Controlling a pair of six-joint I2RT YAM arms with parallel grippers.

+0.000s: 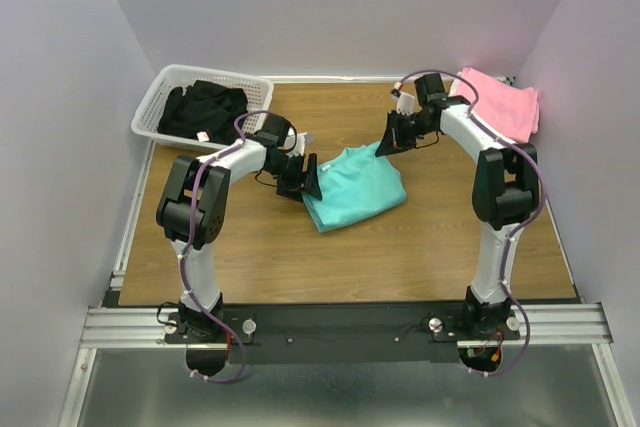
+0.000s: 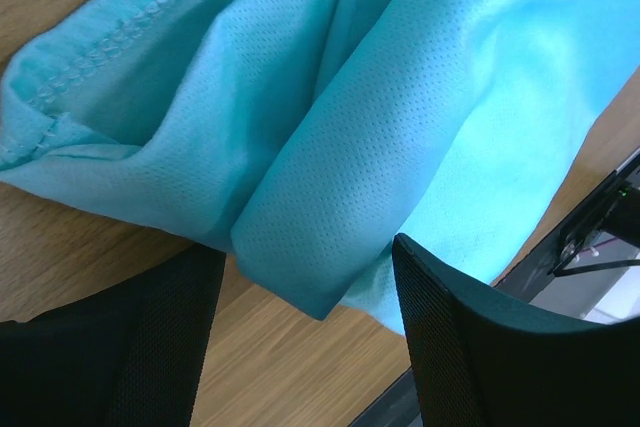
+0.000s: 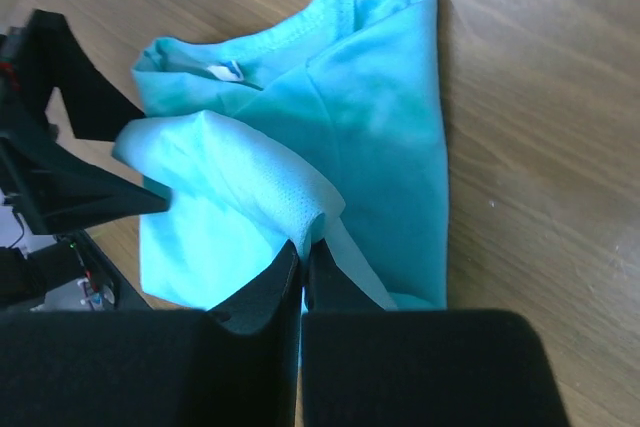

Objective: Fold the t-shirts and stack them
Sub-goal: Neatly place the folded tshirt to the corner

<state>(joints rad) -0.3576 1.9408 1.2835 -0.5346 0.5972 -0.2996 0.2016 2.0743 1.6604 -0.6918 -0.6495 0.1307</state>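
Note:
The turquoise t-shirt (image 1: 355,187) lies partly folded in the middle of the wooden table. My right gripper (image 1: 388,142) is shut on a raised fold of its cloth, seen pinched between the jaws in the right wrist view (image 3: 303,247), while the rest of the shirt (image 3: 390,137) lies flat. My left gripper (image 1: 305,179) is open at the shirt's left edge. In the left wrist view (image 2: 305,287) a rolled fold of the shirt (image 2: 330,177) hangs just ahead of the spread fingers (image 2: 460,337), not gripped. A pink t-shirt (image 1: 500,102) lies folded at the back right. No red-orange shirt shows.
A white slatted basket (image 1: 160,107) with black clothes (image 1: 205,109) stands at the back left. Walls close the table on three sides. The left gripper's black fingers (image 3: 70,167) show at the left in the right wrist view.

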